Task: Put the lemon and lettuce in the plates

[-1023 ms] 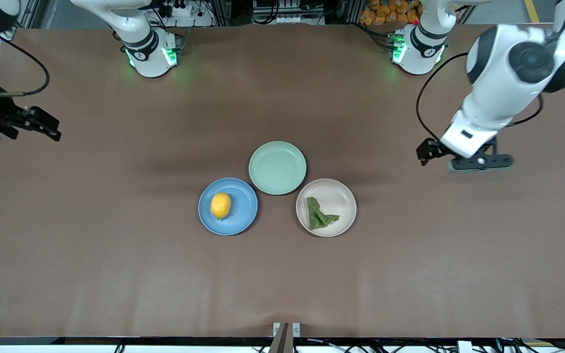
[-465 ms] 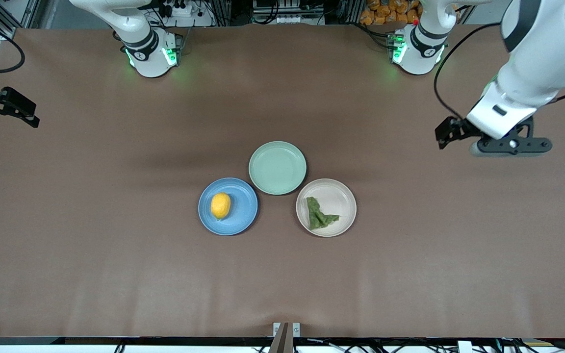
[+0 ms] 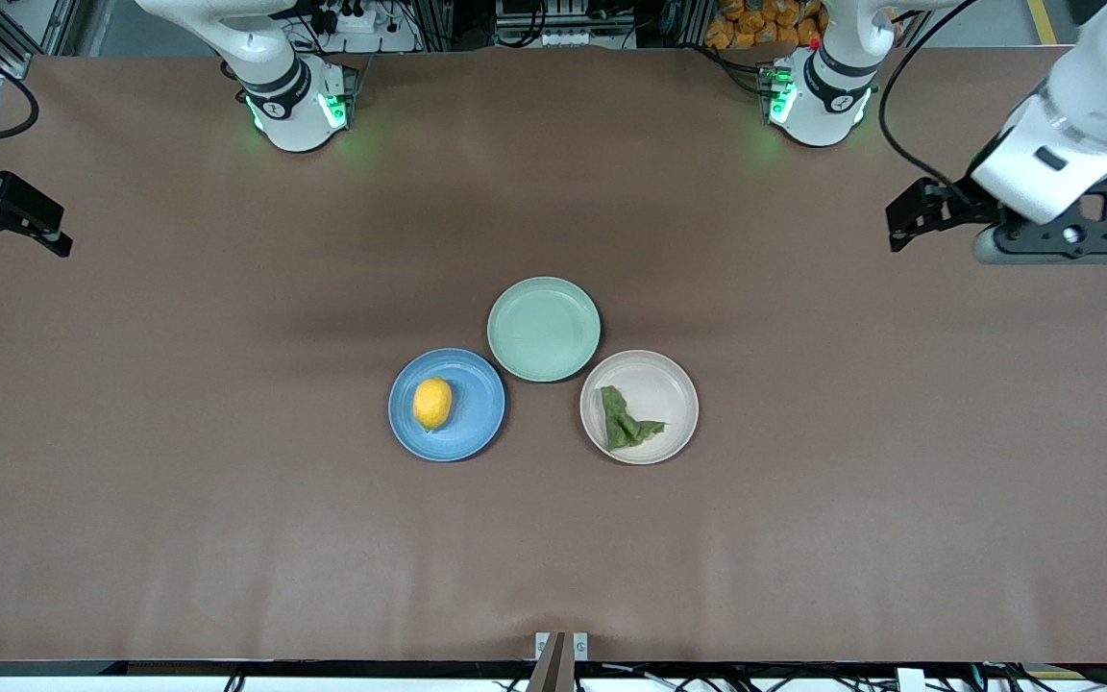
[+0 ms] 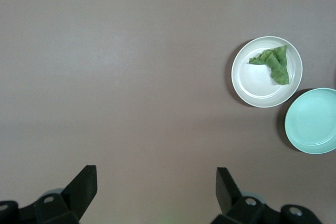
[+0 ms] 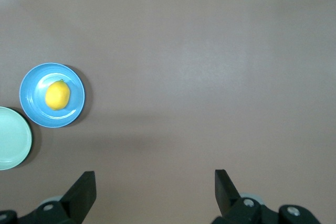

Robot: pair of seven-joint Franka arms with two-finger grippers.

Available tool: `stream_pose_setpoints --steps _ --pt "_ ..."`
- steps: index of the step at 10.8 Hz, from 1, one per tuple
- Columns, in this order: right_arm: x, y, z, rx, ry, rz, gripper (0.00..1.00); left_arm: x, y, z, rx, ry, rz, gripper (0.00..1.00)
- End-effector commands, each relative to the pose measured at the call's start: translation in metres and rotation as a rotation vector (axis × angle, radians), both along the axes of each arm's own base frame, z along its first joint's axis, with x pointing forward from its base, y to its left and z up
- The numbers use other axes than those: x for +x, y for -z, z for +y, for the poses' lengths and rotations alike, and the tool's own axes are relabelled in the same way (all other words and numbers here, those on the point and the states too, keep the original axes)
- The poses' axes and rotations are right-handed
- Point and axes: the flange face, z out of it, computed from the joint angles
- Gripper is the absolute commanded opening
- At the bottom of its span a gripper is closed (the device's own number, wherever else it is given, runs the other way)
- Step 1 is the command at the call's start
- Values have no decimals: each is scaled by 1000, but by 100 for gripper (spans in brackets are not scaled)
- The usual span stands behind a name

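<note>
Nearest the front camera on the tabletop (image 3: 227, 538), we see the lemon (image 3: 432, 403) resting in the blue plate (image 3: 477, 423) and the lettuce (image 3: 626, 420) in the beige-white plate (image 3: 669, 380), so both placements look finished. Just farther sits the empty pale green plate (image 3: 544, 329). Since a second ago, our left gripper (image 3: 909, 216) and right gripper (image 3: 30, 216), fingers released and empty, have retreated toward their ends of the tabletop.
</note>
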Motion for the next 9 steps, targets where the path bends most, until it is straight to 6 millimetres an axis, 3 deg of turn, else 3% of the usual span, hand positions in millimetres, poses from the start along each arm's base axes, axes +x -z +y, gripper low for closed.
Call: stream_pose_setpoints --steps 1,9 --pt "7 -2 -2 23 -1 12 100 4 -15 15 -26 -12 2 100" --pt "8 26 11 11 -29 89 100 5 -29 24 -2 -9 -39 100"
